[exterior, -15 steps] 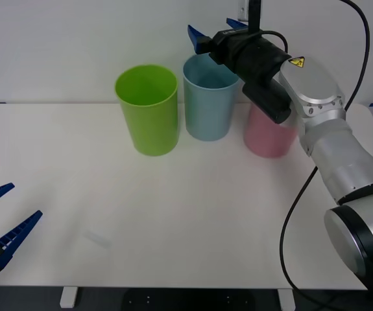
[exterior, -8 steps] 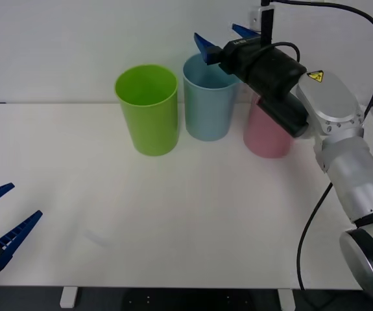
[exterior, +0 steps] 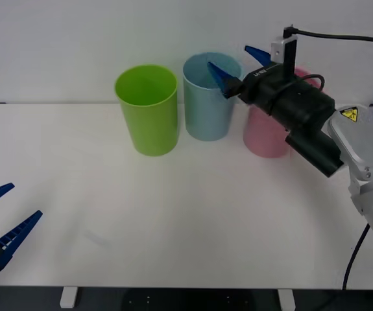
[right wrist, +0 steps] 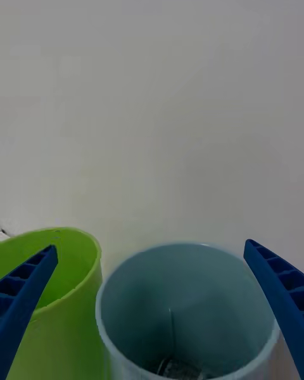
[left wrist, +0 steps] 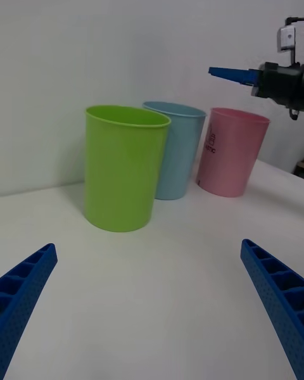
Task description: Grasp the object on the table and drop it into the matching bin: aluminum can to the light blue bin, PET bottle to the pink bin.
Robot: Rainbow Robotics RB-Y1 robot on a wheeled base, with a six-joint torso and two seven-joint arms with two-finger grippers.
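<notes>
Blue fingers (exterior: 220, 74) of the right gripper (exterior: 238, 63) spread wide, holding nothing, raised by the rim of the light blue bin (exterior: 207, 107), partly in front of the pink bin (exterior: 269, 133). In the right wrist view, something silvery at the bottom of the light blue bin — probably the can (right wrist: 180, 366), so dropped into the matching bin already, judging by this. Nothing of the task lying on the tabletop (exterior: 192, 214).

Step in hand, as judged: clearing the arm away from the bins. To do it well: lift first, then pull back toward the robot, with fingers kept high above the rims — the pink bin stands right under the forearm and could tip at a low sweep. No closing of the fingers needed near the rim; better to keep them wide until well apart from all three bins, the green bin (exterior: 147, 110) included.

Left gripper (exterior: 4, 223) parked high at the near left edge, fingers wide too, empty.
</notes>
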